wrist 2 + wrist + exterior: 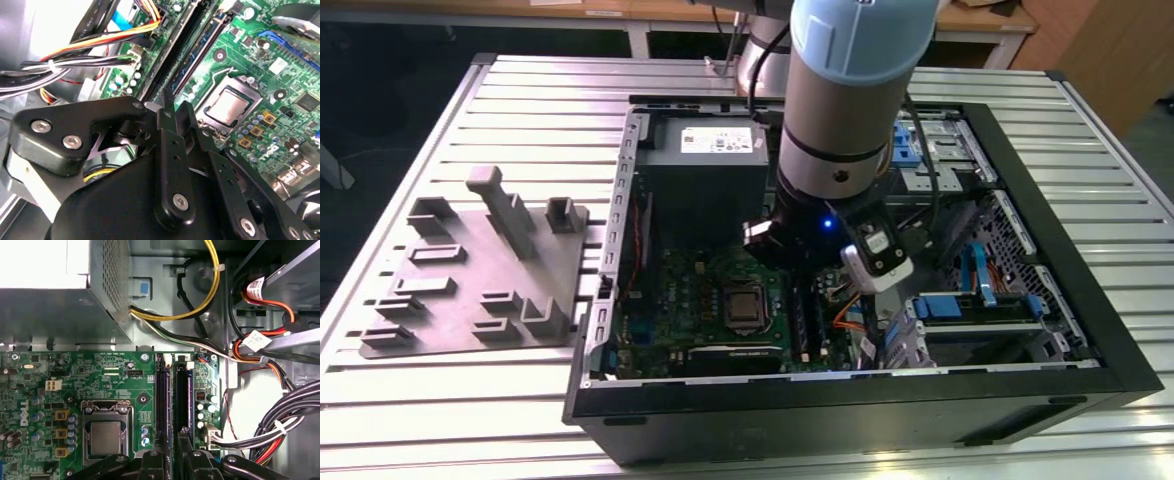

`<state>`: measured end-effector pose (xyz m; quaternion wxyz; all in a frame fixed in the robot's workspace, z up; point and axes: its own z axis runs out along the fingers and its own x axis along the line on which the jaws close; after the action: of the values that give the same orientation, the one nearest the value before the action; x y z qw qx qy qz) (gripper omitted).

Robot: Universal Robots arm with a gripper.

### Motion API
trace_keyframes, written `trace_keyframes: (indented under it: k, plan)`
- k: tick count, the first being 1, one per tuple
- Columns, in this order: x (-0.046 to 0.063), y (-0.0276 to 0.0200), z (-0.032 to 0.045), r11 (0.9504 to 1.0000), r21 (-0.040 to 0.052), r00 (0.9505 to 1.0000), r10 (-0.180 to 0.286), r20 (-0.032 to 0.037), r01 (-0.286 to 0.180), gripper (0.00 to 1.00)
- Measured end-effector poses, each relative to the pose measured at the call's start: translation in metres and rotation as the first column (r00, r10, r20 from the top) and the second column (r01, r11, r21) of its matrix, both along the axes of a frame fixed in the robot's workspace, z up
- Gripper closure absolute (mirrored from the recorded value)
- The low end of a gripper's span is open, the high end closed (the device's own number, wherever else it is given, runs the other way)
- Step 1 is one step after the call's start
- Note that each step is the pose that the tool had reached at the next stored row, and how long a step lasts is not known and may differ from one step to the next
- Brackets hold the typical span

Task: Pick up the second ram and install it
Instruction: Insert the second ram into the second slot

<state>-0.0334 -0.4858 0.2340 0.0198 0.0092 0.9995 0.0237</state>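
Ribbed metal table (520,100) under an open computer case (854,425), with 1 grey fixture tray (467,270) lying beside it at the exterior view's left. Arm lowered deep inside the case, above the green board (110,375).

Gripper (172,112) with fingers drawn narrow, seemingly pinched on the near end of the second ram (183,400). That stick standing on edge along 1 of the 2 long slots, just beside the neighbouring slot (162,400) and near the processor socket (106,432). Hard to judge whether seated fully or only resting on the slot mouth.

Possible trouble from here:
- Pressing at 1 end only, so a tilted stick with 1 latch closed and the other not.
- Small offset to the side, so the edge on the slot wall and not in the groove, with bending of the board.
- Cable bundle (280,430) close to the fingers, so a risk of a snagged wire.
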Motion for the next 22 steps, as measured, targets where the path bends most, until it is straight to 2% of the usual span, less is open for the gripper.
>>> trace_keyframes:
  k: [6, 8, 22]
  plan:
    - [0.0, 0.0, 0.0016, 1.0, -0.0002, 1.0, 0.0, 0.0, 0.0, 0.76]
    - [0.0, 0.0, 0.0021, 1.0, -0.0002, 1.0, 0.0, -0.0001, 0.0, 0.89]
    - [0.0, 0.0, 0.0057, 1.0, -0.0002, 1.0, 0.0, -0.0001, 0.0, 0.9]
